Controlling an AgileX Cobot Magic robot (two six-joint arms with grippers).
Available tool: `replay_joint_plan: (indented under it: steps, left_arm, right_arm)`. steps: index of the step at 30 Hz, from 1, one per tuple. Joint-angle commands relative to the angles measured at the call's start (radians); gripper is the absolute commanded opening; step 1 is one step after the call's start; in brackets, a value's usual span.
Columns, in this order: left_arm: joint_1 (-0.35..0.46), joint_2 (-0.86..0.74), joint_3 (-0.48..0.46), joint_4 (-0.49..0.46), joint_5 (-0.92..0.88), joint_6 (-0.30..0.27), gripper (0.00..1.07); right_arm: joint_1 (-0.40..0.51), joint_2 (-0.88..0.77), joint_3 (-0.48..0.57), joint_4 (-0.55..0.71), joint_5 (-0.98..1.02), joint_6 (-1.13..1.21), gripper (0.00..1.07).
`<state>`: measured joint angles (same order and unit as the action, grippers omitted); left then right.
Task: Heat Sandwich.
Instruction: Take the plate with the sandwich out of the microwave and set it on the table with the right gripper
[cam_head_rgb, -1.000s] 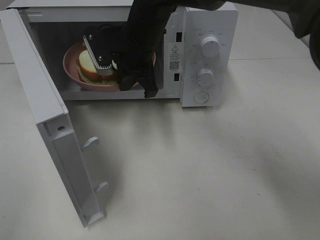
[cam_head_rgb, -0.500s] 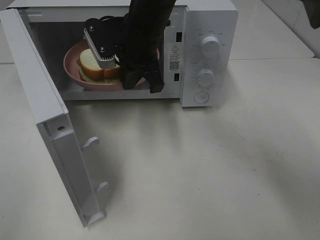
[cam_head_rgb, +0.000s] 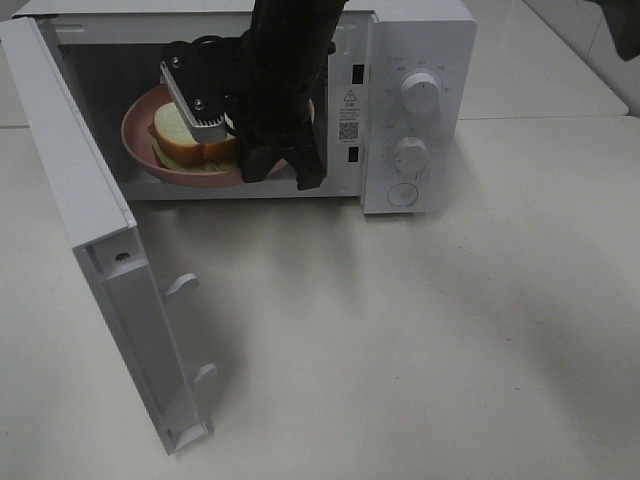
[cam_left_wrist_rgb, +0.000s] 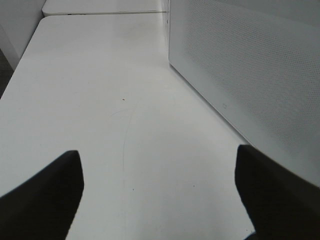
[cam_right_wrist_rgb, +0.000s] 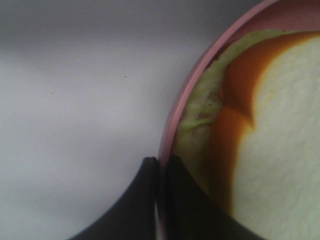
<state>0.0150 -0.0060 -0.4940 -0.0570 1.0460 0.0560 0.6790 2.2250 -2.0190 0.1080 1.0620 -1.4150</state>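
The right gripper (cam_right_wrist_rgb: 161, 172) is pinching the rim of the round pink plate (cam_right_wrist_rgb: 172, 125), its two dark fingers (cam_right_wrist_rgb: 145, 195) pressed together on either side of the thin edge. In the high view the black right arm (cam_head_rgb: 285, 80) is reaching down from the far side into the open cavity of the white microwave oven (cam_head_rgb: 420, 60), and the right gripper (cam_head_rgb: 280, 160) is sitting at the right part of the round pink plate (cam_head_rgb: 135, 125) inside it. The sandwich (cam_head_rgb: 185, 135), square white-bread slices with tan crust and a pale yellowish-green filling layer, is lying on the plate, inside the oven cavity, just left of the arm. The wrist view is showing the sandwich (cam_right_wrist_rgb: 265, 135) close to the clamped rim, its green filling spreading out towards the plate's edge.

The microwave's white door (cam_head_rgb: 110, 280) is standing open, swung out to the near left, with two small latch hooks (cam_head_rgb: 185, 285) sticking out from its inner face. Two round white dials (cam_head_rgb: 418, 92) and a round button are sitting on the control panel at the oven's right.

The left gripper (cam_left_wrist_rgb: 160, 195) is hanging with its fingers (cam_left_wrist_rgb: 45, 195) spread wide apart, holding nothing, above the white table (cam_left_wrist_rgb: 100, 100), beside a perforated white side panel (cam_left_wrist_rgb: 250, 65) of the oven.
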Motion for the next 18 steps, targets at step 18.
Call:
replay_joint_plan:
  steps: [18]
  left_arm:
    - [-0.005, -0.015, 0.002, -0.007, -0.008, 0.000, 0.76]
  right_arm:
    - [0.067, -0.016, -0.008, -0.023, 0.115, 0.033, 0.00]
